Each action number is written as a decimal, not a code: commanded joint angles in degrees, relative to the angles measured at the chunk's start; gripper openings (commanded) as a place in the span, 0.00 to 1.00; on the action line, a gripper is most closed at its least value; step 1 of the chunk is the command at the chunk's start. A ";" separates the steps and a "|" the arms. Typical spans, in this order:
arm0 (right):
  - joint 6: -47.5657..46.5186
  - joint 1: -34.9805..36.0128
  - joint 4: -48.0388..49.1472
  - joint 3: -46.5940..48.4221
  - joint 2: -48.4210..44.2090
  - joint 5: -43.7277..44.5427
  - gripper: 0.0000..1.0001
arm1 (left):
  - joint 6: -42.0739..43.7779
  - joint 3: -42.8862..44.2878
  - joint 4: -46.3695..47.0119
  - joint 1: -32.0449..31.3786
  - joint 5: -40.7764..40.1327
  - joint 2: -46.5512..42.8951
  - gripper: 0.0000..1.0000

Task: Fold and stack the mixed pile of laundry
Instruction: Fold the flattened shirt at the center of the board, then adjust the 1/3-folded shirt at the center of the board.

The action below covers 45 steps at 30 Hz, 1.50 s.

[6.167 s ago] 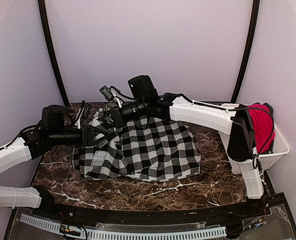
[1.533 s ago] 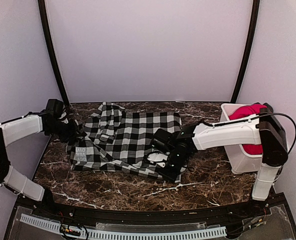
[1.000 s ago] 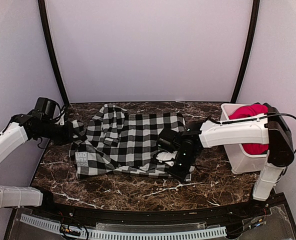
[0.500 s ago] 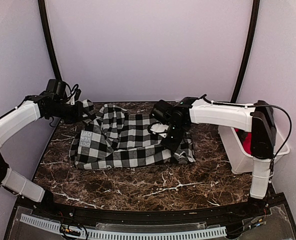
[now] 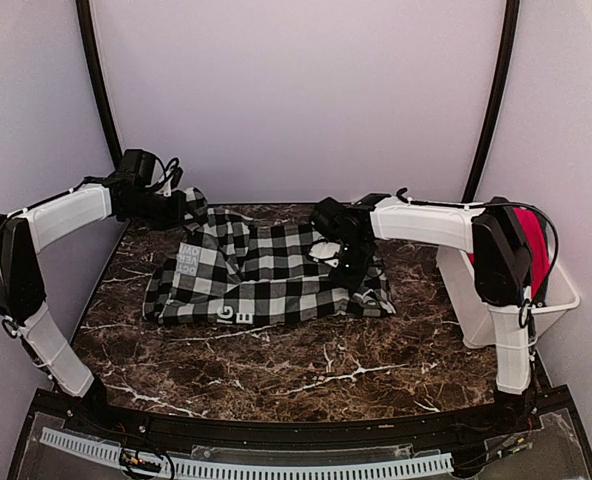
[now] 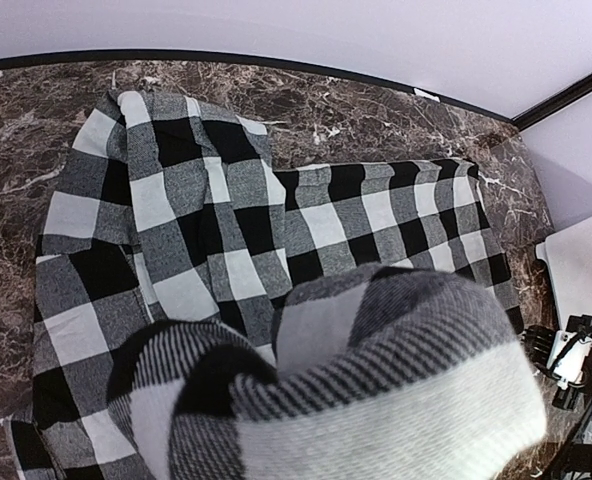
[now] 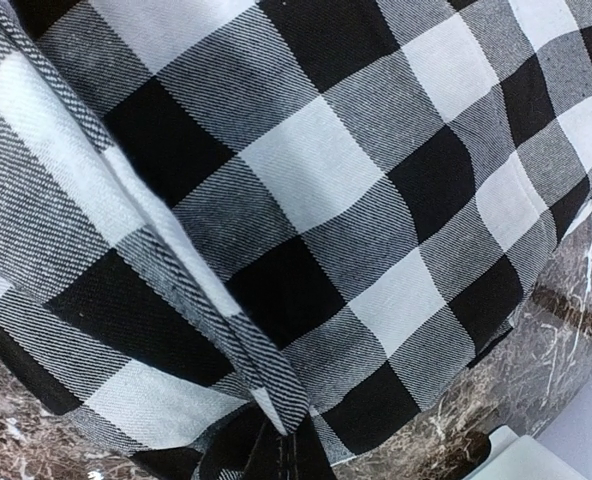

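Note:
The black-and-white checked garment [image 5: 266, 278] lies spread on the marble table [image 5: 306, 370], with white lettering [image 5: 189, 262] near its left end. My left gripper [image 5: 181, 208] holds the garment's far left corner raised. In the left wrist view a bunched fold of the garment [image 6: 356, 390] covers the fingers. My right gripper [image 5: 351, 260] is shut on the garment's right part, and its hem [image 7: 226, 330] runs down into the jaws [image 7: 301, 462]. The plain red garment [image 5: 526, 245] sits in the white bin [image 5: 554, 308] at the right.
The white bin stands against the right wall at the table's right edge. Black frame poles [image 5: 98, 90] rise at the back corners, with white walls close behind and at both sides. Bare marble lies between the garment and the near edge.
Both grippers have carried the checked garment toward the back wall. The left gripper rose and moved right. The garment's near edge now shows more white lettering.

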 commanded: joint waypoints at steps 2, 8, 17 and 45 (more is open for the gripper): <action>-1.87 -0.88 3.09 0.91 1.34 0.81 0.00 | 1.13 2.05 2.30 0.04 1.76 2.31 0.00; -3.10 -1.01 4.28 2.66 3.74 0.58 0.00 | -0.28 -0.45 2.10 0.04 2.82 2.05 0.00; -1.75 -1.04 1.62 0.96 3.37 -0.80 0.09 | -4.29 -9.48 1.77 -0.23 2.06 -2.84 0.00; 15.82 -10.55 20.19 -27.10 -21.52 -20.34 0.62 | -5.33 -12.41 3.38 -0.22 0.75 -2.96 0.00</action>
